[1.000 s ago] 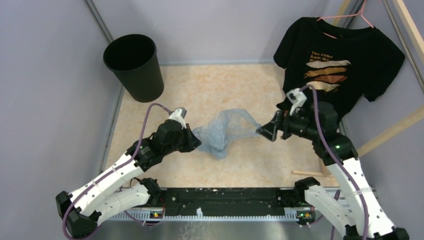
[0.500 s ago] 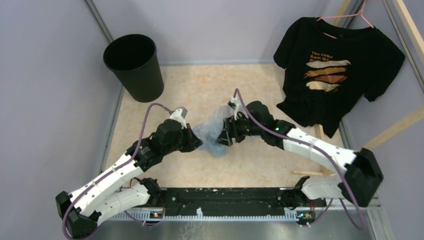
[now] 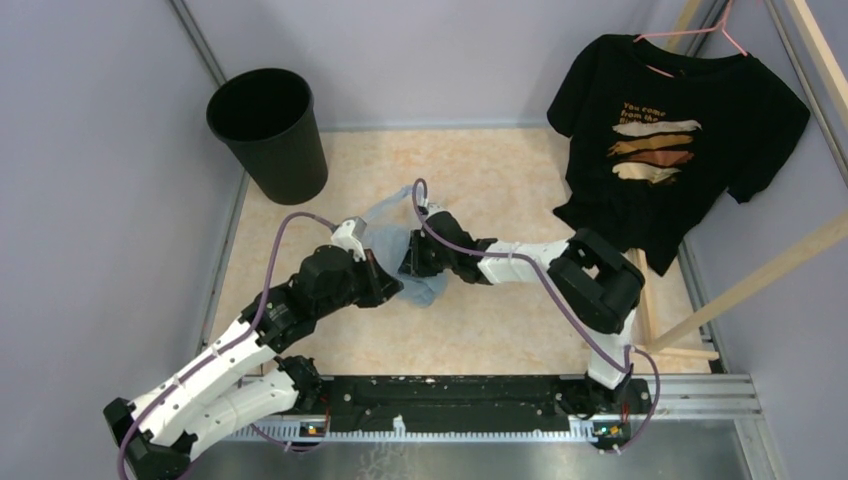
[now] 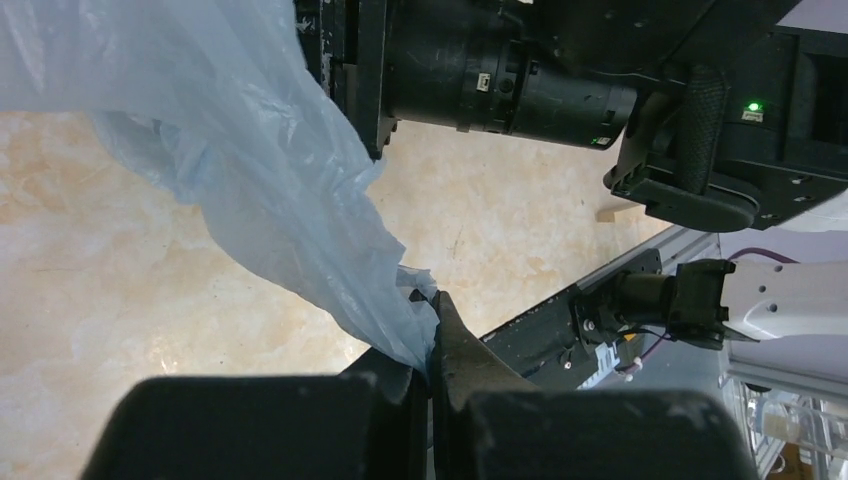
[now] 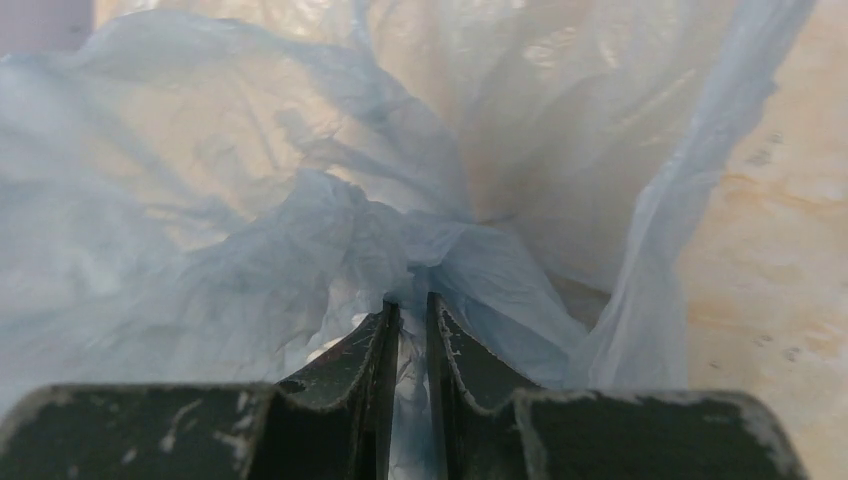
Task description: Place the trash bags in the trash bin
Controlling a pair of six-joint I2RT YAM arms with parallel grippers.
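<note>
The light-blue translucent trash bag [image 3: 392,240] lies bunched on the beige floor between my two grippers. My left gripper [image 3: 388,287] is shut on the bag's lower edge, and the film [image 4: 270,170] fans up and away from the pinched jaws [image 4: 432,312]. My right gripper [image 3: 410,262] reaches in from the right; its jaws stand a narrow slit apart with crumpled bag film [image 5: 250,200] caught between them [image 5: 408,305]. The round black trash bin [image 3: 267,130] stands upright at the back left corner, apart from both grippers.
A black printed T-shirt [image 3: 680,130] hangs on a pink hanger at the back right. Wooden slats [image 3: 770,265] lean at the right. Grey walls close in the floor, and the arms' black mounting rail [image 3: 450,400] runs along the near edge.
My right arm swept left from the right side onto the bag and its jaws closed on the film. The bag bunched up and shifted left. The left gripper kept its hold.
</note>
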